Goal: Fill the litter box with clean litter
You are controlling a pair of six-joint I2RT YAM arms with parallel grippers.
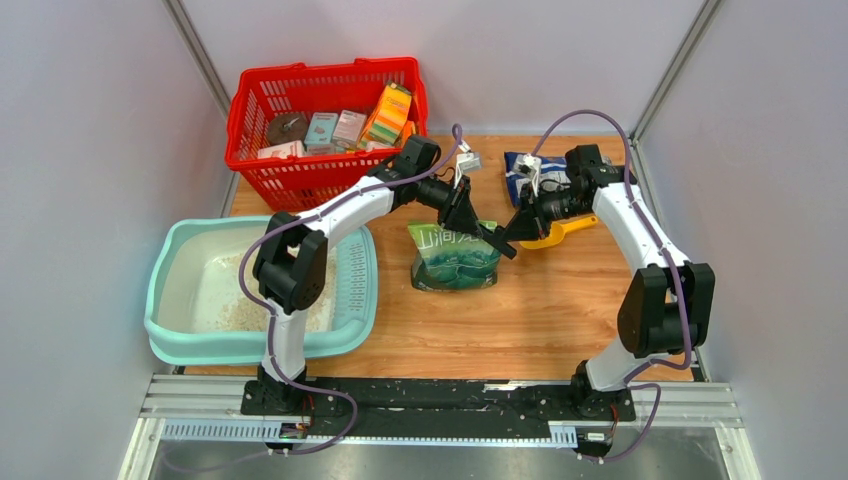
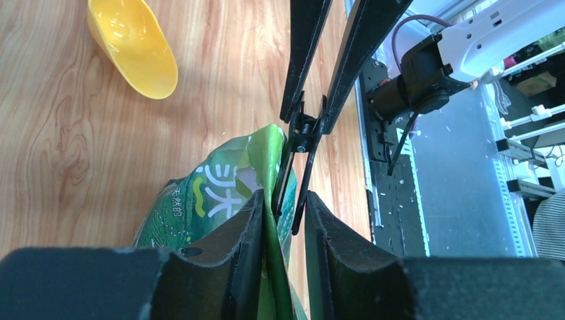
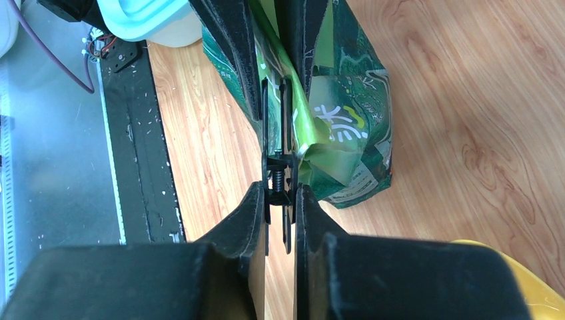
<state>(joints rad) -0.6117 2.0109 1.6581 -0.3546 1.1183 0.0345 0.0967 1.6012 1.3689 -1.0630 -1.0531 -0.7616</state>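
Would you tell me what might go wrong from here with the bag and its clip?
The right gripper squeezes the handles of the black clip; the sprung clip might slip out and snap back. The left gripper stands slightly open astride the folded top of the green bag, so the bag may tip once unclipped. Both grippers' fingers sit very close together and might collide.

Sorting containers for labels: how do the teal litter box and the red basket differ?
The litter box is pale teal with solid walls; the red basket is open mesh. The litter box holds loose pale litter; the basket holds packaged boxes. The litter box sits near-left, the basket far-left. Both are open-topped and rest on the table.
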